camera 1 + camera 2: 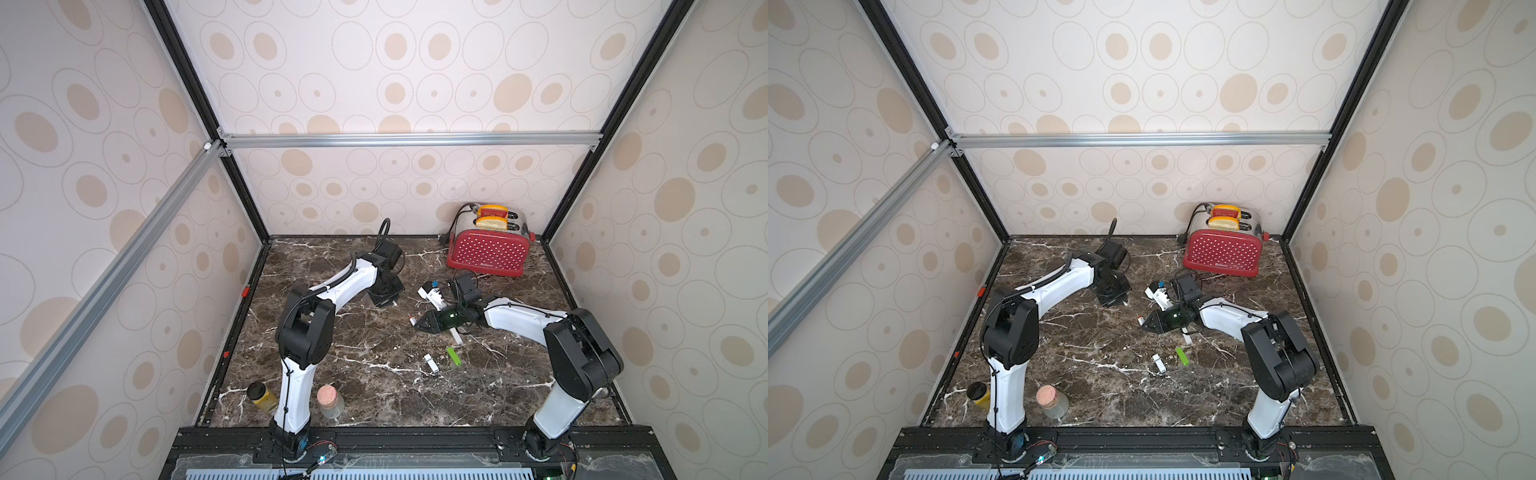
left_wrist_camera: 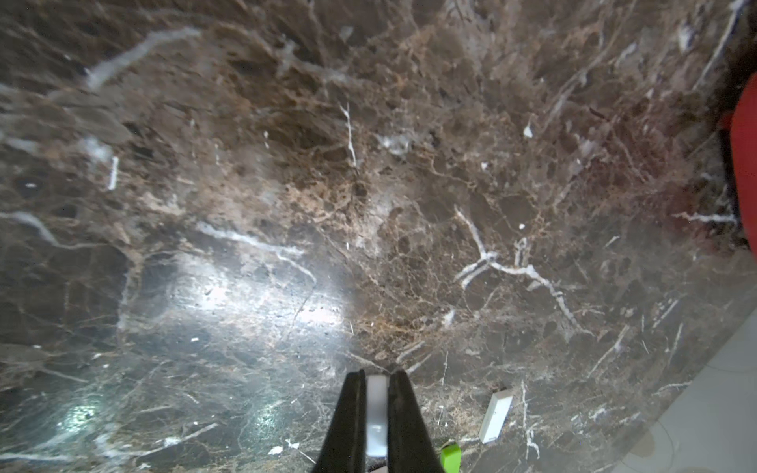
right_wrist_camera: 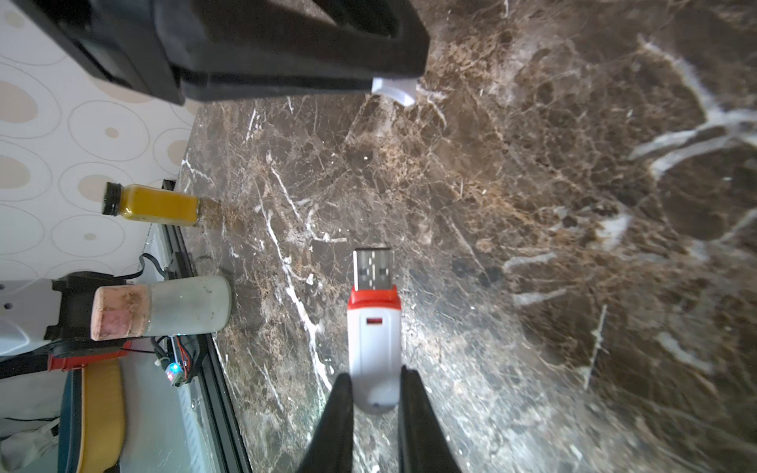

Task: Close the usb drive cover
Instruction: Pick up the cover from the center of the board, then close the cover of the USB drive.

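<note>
Two pincers each grip one piece of the task's thing. The right pincer (image 3: pixel 376 376) is closed on the rear end of the drive (image 3: pixel 373 327), a white body with a red collar. The drive's bare metal plug sticks out well ahead of the fingertips. The left pincer (image 2: pixel 377 373) is pinched tight on the white cap (image 2: pixel 377 409), which sits between its black fingers (image 2: pixel 403 409) and reaches about to their tips.

In the right wrist view the cap pokes out from under the left pincer's dark body. The plug points roughly toward it, and bare marble shows between the two. The cap is near the plug but not on it.

In both top views the drive sits over the middle of the surface (image 1: pixel 374 395), in front of the red toaster (image 1: pixel 488 251). The right pincer reaches in from the right side, and the left pincer points down just behind it and to its left.

Nearer the front edge, a green stick (image 1: pixel 454 356) and a white stick (image 1: pixel 431 363) lie side by side on the marble, apart from both pincers. At the front left, by the left arm's base, stand a bottle (image 1: pixel 261 397) of yellow stuff and a corked jar (image 1: pixel 329 401).
</note>
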Action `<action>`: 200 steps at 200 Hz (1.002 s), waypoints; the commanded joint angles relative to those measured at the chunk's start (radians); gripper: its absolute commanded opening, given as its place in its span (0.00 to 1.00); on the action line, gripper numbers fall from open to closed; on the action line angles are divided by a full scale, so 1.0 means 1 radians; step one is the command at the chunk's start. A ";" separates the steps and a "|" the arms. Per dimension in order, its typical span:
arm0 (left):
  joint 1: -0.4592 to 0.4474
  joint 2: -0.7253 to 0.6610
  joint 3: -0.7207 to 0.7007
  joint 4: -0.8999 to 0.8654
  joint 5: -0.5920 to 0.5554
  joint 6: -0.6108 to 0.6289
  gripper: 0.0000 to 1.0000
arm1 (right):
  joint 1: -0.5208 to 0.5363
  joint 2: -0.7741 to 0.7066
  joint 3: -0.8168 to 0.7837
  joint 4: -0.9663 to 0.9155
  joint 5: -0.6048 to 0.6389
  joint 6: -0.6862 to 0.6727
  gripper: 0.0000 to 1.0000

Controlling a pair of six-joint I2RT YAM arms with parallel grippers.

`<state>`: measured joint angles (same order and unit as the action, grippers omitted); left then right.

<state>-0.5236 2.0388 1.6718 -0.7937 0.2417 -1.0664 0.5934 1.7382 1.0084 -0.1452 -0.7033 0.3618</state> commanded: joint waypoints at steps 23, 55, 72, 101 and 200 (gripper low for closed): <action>-0.011 -0.083 -0.068 0.136 0.039 0.000 0.00 | -0.015 0.030 -0.018 0.064 -0.080 0.026 0.00; -0.014 -0.116 -0.135 0.238 0.070 0.000 0.00 | -0.023 0.029 -0.029 0.095 -0.108 0.040 0.00; -0.015 -0.127 -0.161 0.280 0.085 0.007 0.00 | -0.027 0.032 -0.033 0.107 -0.118 0.046 0.00; -0.015 -0.144 -0.202 0.358 0.119 0.013 0.00 | -0.031 0.044 -0.033 0.120 -0.135 0.051 0.00; -0.026 -0.165 -0.244 0.396 0.136 0.032 0.00 | -0.049 0.054 -0.038 0.139 -0.137 0.060 0.00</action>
<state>-0.5392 1.9034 1.4467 -0.4118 0.3740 -1.0637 0.5510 1.7847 0.9848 -0.0170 -0.8326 0.4156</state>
